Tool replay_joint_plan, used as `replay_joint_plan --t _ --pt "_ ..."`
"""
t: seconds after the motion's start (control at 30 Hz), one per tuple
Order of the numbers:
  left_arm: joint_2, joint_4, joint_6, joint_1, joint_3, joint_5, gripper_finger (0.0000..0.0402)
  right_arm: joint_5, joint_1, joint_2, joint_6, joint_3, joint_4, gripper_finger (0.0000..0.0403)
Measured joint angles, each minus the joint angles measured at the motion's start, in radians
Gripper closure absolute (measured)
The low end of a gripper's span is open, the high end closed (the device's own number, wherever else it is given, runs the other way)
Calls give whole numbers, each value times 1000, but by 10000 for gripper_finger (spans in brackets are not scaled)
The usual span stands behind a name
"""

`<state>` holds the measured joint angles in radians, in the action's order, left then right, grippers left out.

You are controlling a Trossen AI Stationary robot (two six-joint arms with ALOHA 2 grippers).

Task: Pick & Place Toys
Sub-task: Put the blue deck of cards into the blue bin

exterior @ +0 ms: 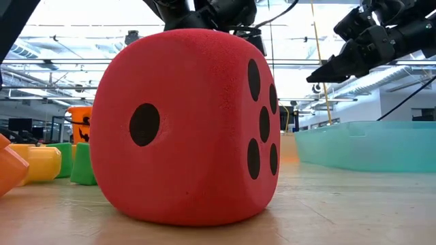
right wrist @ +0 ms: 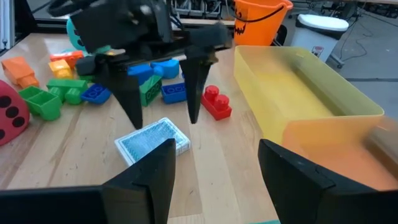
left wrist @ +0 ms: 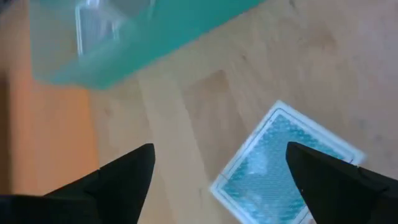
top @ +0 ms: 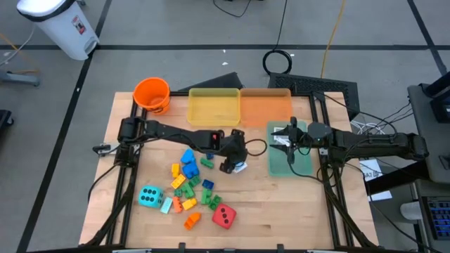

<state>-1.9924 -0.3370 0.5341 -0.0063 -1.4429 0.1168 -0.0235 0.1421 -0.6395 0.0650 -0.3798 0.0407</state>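
Scanning from the left side of the table, I see the orange bucket at the far corner and the toy pile in front of it: a cyan die, loose bricks in several colours, and a red die nearest the front edge. Just past the pile, the left gripper hangs point-down with its fingers spread wide, hovering above and a little to one side of a blue-backed card deck that lies flat on the wood; that pose looks like the setup for a pinch, with nothing held yet. Behind stand the yellow tray and orange tray. Farthest right, the right gripper waits above the green tray, fingers parted and empty, probably keeping clear while the left arm works.
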Motion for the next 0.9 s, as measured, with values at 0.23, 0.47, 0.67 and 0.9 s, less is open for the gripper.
replay_joint_plan --t 0.23,0.47,0.67,0.9 --pt "-22 -22 206 -2 -1 -172 63 0 0 0 2 0 -18 204" --pt "-89 -44 362 1 -3 -121 65 0 0 0 3 0 -26 204" --pt "-99 -1 355 14 -3 -115 73 0 0 0 7 0 -27 204" --pt "-116 55 -35 53 -1 -128 87 0 0 0 7 0 -30 204"
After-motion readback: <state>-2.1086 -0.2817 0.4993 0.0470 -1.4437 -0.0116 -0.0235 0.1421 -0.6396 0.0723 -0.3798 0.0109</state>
